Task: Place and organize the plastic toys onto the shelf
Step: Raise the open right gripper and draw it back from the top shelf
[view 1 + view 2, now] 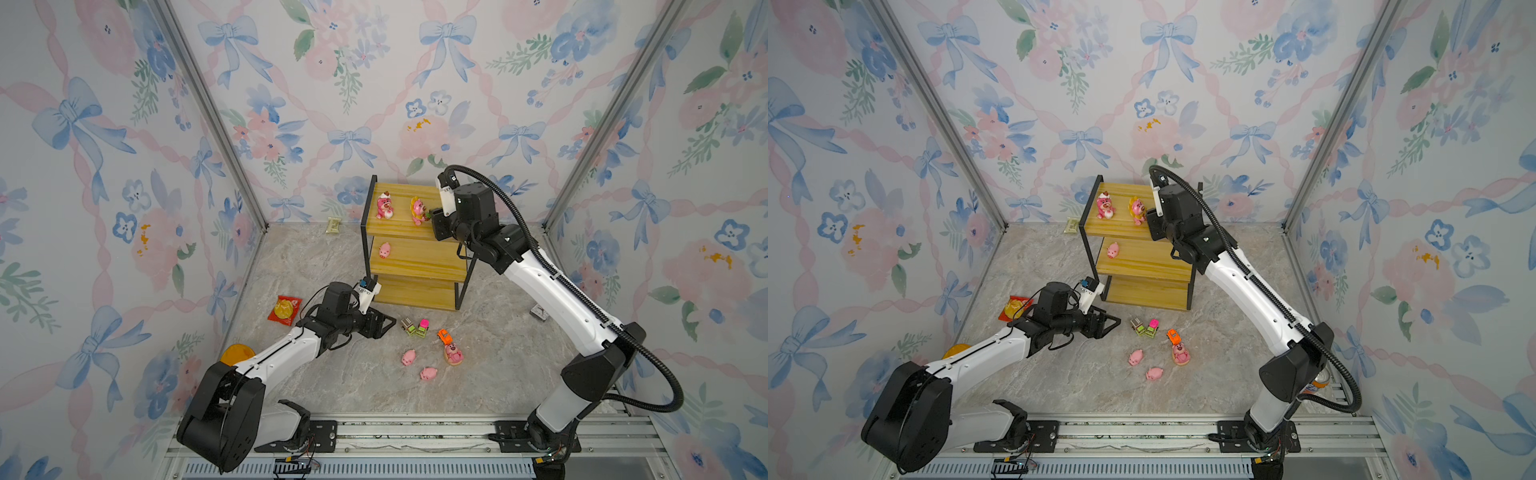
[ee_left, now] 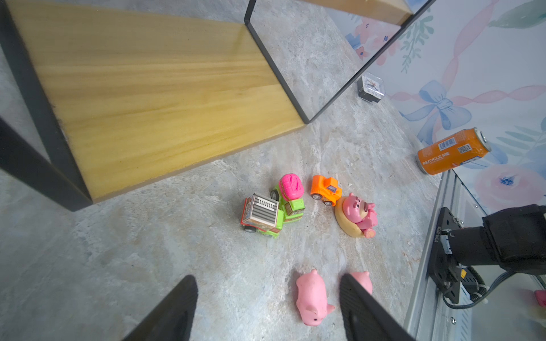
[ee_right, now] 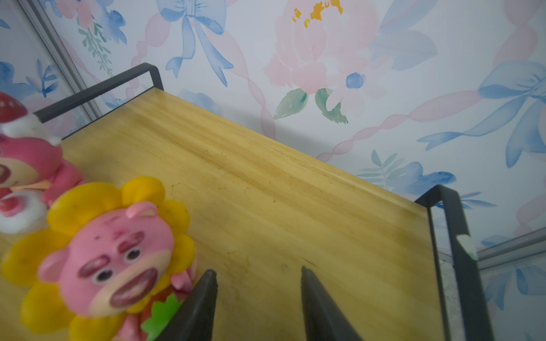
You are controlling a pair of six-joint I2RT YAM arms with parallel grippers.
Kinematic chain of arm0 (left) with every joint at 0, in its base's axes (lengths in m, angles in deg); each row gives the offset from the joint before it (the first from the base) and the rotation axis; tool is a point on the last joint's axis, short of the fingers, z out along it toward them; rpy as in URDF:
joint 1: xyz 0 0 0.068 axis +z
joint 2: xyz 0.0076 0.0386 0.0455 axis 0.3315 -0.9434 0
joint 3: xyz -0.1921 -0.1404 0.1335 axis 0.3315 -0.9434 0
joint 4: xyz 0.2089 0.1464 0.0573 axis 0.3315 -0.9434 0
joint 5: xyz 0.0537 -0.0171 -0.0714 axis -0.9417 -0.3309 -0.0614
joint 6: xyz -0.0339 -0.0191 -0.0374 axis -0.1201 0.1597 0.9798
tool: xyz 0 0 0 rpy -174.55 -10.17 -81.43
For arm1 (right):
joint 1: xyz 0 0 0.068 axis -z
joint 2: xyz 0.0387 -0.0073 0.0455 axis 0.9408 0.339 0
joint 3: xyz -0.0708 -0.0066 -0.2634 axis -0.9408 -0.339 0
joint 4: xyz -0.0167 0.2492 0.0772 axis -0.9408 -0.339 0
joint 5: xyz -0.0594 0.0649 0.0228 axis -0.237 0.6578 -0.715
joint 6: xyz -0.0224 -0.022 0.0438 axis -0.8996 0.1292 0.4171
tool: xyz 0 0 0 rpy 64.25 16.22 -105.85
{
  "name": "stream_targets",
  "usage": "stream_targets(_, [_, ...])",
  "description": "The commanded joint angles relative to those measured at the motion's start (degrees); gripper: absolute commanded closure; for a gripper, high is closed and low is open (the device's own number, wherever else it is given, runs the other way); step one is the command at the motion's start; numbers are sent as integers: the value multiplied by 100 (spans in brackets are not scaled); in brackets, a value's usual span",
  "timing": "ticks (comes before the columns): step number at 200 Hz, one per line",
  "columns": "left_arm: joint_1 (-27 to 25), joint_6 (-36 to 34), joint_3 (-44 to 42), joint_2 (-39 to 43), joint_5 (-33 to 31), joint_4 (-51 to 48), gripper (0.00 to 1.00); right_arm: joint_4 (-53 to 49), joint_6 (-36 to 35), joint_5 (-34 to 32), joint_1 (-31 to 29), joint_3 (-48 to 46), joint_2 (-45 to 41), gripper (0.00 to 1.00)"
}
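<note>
The shelf (image 1: pixel 401 227) (image 1: pixel 1125 226) stands at the back. Its top board (image 3: pixel 266 192) carries two pink bears (image 1: pixel 384 205) (image 1: pixel 417 210), and a pig (image 1: pixel 384 250) lies on the middle board. My right gripper (image 1: pixel 430 216) (image 3: pixel 257 270) hovers open over the top board, empty, one finger right beside the sunflower bear (image 3: pixel 118 259). On the floor lie three cars (image 1: pixel 408 325) (image 1: pixel 422 327) (image 1: pixel 444 336), a bear (image 1: pixel 453 354) and two pigs (image 1: pixel 409 357) (image 1: pixel 428 373). My left gripper (image 1: pixel 384 324) (image 2: pixel 268 277) is open and empty, left of the cars; a pig (image 2: pixel 313 298) shows between its fingers.
A red snack packet (image 1: pixel 284 309) and an orange-lidded jar (image 1: pixel 237 353) lie left of my left arm. A small packet (image 1: pixel 333 225) sits by the back wall. A little clock cube (image 2: pixel 370 87) and an orange can (image 2: pixel 453 150) stand near the right wall.
</note>
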Motion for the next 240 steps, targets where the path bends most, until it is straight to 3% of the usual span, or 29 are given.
stream_targets(1, [24,12,39,-98,-5,61,23,-28,53,35,-13,62,-78,52])
stream_targets(240, [32,19,23,-91,13,69,23,-96,-102,-324,-245,-274,-519,51])
